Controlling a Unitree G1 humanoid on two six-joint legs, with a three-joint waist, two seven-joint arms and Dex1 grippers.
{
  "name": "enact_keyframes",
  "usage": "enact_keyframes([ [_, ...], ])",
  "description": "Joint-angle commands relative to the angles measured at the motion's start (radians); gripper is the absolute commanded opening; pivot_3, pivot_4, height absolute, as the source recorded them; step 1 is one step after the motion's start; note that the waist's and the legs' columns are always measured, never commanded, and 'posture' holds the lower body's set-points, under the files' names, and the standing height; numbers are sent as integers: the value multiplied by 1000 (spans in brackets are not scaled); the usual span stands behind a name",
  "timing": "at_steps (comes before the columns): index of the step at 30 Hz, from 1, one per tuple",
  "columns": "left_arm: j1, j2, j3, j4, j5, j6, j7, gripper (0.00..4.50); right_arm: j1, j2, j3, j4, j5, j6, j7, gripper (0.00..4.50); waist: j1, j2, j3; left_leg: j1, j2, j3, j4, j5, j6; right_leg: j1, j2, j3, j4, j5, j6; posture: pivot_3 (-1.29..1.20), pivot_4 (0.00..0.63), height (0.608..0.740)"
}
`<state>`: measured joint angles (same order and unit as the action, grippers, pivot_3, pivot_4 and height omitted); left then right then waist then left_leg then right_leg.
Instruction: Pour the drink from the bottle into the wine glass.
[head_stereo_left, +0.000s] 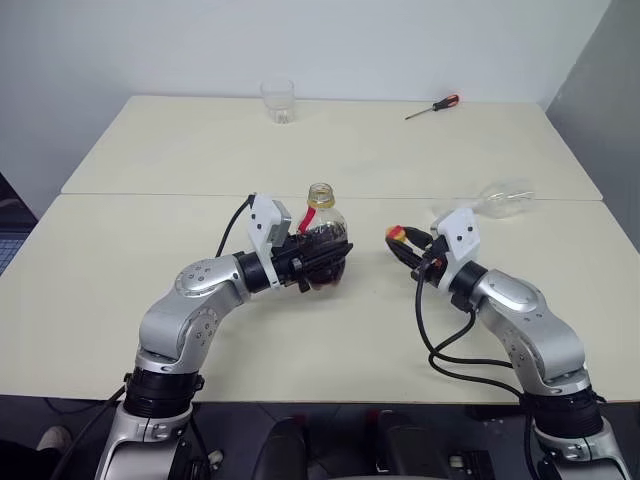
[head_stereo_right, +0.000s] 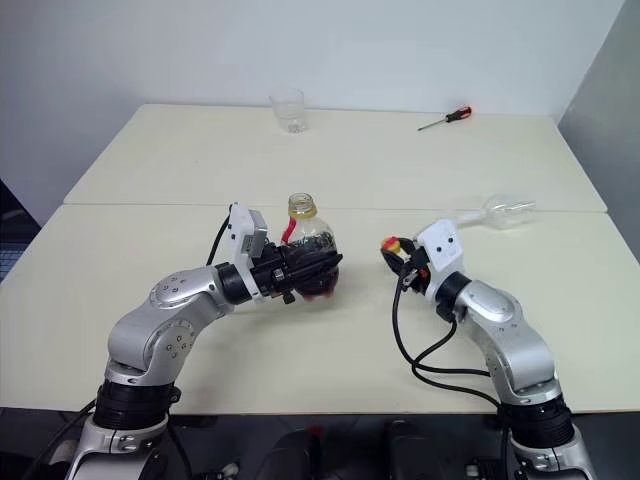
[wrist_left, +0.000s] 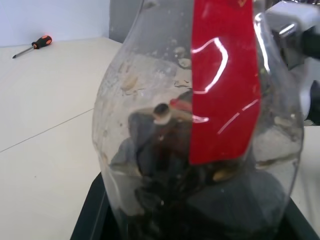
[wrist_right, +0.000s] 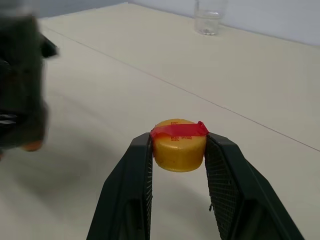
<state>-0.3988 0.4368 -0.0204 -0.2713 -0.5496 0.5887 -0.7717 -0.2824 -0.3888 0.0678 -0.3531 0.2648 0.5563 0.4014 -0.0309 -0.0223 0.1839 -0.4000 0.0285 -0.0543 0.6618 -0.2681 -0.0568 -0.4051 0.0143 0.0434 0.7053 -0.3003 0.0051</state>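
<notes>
Presently, head views: we hold the bottle (head_stereo_left: 322, 235) upright by its round belly in our left claw (head_stereo_left: 318, 262), clamped on it, low over the worktop (head_stereo_left: 150, 150). Neck open; cap (head_stereo_left: 397, 235) off, pinched in our right claw (head_stereo_left: 403, 242) just right of the bottle. Drink (head_stereo_left: 325, 262): dark, filling the lower part of the body. Glass (head_stereo_left: 503, 199): lying on its side at the right, past the right claw, near the seam between the two worktops, well apart from the bottle. Also on the far worktop: tumbler (head_stereo_left: 278, 100), screwdriver (head_stereo_left: 433, 106).

Left wrist view: bottle wall close up, thin clear plastic, red label (wrist_left: 222, 80) running down it, drink pooled at the base. We judge it light, springy and somewhat slick; a hard squeeze could dent it and push liquid up, so the belly hold is best kept firm but not crushing.

Right wrist view: cap, yellow with a red strip, gripped by its sides between both fingers (wrist_right: 132, 185). Small, stiff, light.

Handling note, glass: we judge it fragile, smooth and prone to rolling while it lies flat. We would take it at the stem, stand it on its foot, and only then tip the bottle over the bowl.
</notes>
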Motion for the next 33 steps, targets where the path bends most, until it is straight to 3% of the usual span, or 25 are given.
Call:
enact_keyframes([
  [1,-5,5,23,-63,-24,-6,8,1967,42,-6,-40,21,-38,-67,-22,1231,1,0,0,0,0,0,0,0,0,0,0,0,0,0,0,0,150,740],
  [18,5,6,3,-72,-27,-16,-34,1967,222,53,-163,68,-96,-52,-175,1231,0,0,0,1,0,0,0,0,0,0,1,0,0,0,0,0,150,740],
  [27,-6,13,-4,-51,-14,-26,-60,1967,238,57,-165,25,-77,32,-163,4252,-1,0,0,1,0,1,0,0,0,1,1,0,0,0,0,0,150,740],
  [28,-5,15,-2,-50,-12,-27,-59,1967,244,52,-166,12,-75,45,-159,4463,-1,0,0,1,0,1,0,0,0,1,1,0,0,0,0,0,150,740],
  [33,10,28,24,-58,-16,-17,-38,1967,268,25,-178,-90,-41,105,-123,4463,-1,0,0,1,0,0,0,0,0,1,1,0,0,0,0,0,150,740],
])
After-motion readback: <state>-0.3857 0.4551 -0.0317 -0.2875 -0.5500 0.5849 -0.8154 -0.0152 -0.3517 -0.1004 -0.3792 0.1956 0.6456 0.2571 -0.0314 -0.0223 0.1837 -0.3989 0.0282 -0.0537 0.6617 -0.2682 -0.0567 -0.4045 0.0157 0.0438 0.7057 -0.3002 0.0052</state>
